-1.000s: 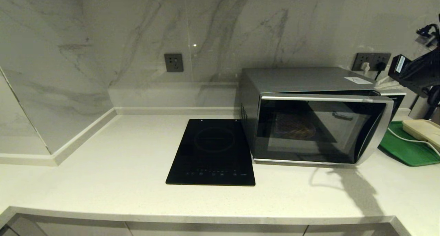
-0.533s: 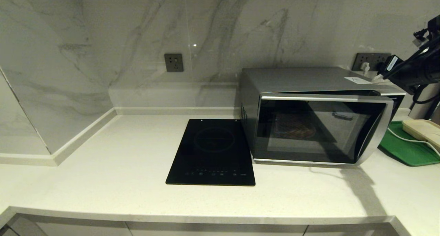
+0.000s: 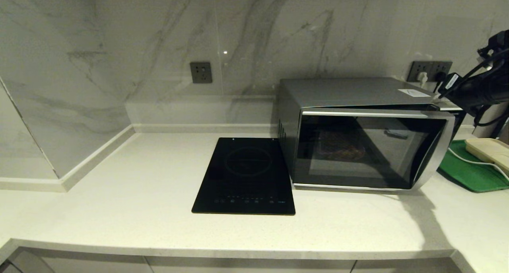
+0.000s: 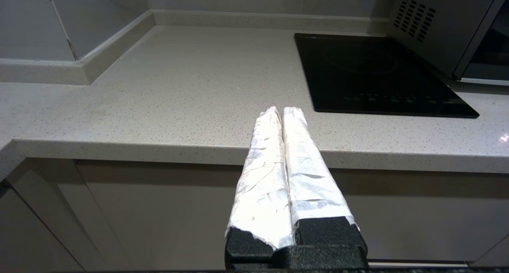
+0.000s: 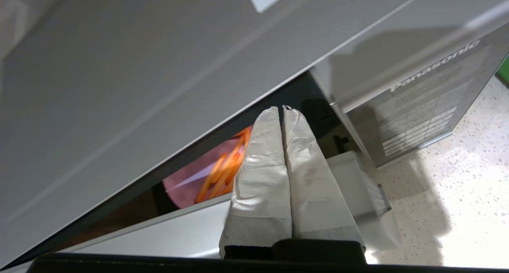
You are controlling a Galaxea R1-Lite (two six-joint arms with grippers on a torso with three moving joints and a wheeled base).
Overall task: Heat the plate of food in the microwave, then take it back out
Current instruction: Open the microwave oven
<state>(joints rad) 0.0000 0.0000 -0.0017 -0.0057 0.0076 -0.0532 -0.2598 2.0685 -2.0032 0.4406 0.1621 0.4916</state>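
Right wrist view, silver box-shaped microwave (image 5: 119,66) lettered "Panasonic", door ajar, pale purple plate of orange fries (image 5: 206,169) inside, right gripper (image 5: 281,108) pressed closed and empty above the gap, left gripper (image 4: 280,110) closed, parked.

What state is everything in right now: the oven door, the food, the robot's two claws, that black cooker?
microwave: door ajar, swung out on the right side.
plate of food: inside the microwave, orange sticks on it.
right gripper: shut, empty, above the door gap.
left gripper: shut, empty, parked at the counter's front edge.
induction cooktop: bare, nothing on it.
green tray: carries a beige object.
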